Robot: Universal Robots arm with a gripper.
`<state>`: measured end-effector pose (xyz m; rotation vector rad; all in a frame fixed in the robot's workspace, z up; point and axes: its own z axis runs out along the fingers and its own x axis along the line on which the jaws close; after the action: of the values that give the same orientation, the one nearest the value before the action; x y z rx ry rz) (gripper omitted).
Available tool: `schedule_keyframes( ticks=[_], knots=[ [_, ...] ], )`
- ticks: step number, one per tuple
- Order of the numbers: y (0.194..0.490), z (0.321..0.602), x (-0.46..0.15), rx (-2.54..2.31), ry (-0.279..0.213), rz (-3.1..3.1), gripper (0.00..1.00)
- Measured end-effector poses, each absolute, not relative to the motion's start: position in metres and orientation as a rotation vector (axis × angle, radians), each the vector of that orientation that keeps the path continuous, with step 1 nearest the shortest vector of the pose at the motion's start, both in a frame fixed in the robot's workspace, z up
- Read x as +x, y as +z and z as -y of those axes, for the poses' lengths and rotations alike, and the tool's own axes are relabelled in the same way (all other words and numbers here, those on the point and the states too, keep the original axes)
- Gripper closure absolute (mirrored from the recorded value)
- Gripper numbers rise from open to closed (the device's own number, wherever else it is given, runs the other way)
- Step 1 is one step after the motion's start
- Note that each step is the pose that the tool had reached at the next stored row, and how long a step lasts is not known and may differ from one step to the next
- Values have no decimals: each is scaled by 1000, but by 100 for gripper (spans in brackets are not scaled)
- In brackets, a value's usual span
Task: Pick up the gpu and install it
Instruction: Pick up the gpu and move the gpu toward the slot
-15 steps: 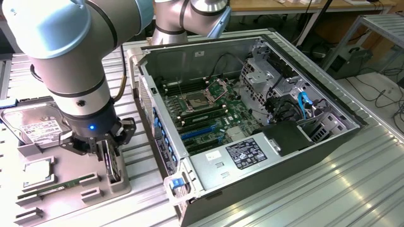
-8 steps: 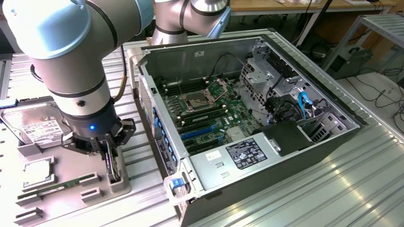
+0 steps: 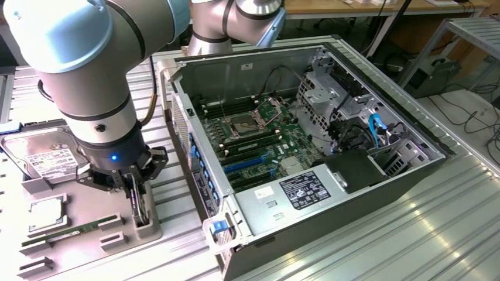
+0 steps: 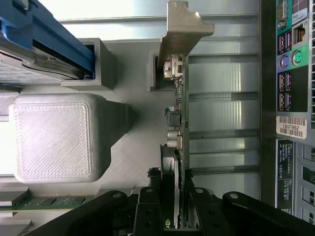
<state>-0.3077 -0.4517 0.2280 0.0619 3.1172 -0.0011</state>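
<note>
wrist view: gripper (image 4: 172, 192) pinches gpu (image 4: 180, 118) on edge, bracket (image 4: 184, 29) end far.

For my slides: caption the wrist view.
Jaws clamp the gpu, standing on edge in its grey holder beside the computer case.

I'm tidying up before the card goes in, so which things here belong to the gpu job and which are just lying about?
In the job: gpu, on edge in the grey tray; gripper, closed on it; open computer case.
Lying about: hard drive; RAM stick; square silver chip.
</note>
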Motion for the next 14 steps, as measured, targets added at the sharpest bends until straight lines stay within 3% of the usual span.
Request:
schedule_keyframes(
  ticks=[14],
  knots=[
    [246, 452, -308, 62, -1, -3117, 73]
  ],
)
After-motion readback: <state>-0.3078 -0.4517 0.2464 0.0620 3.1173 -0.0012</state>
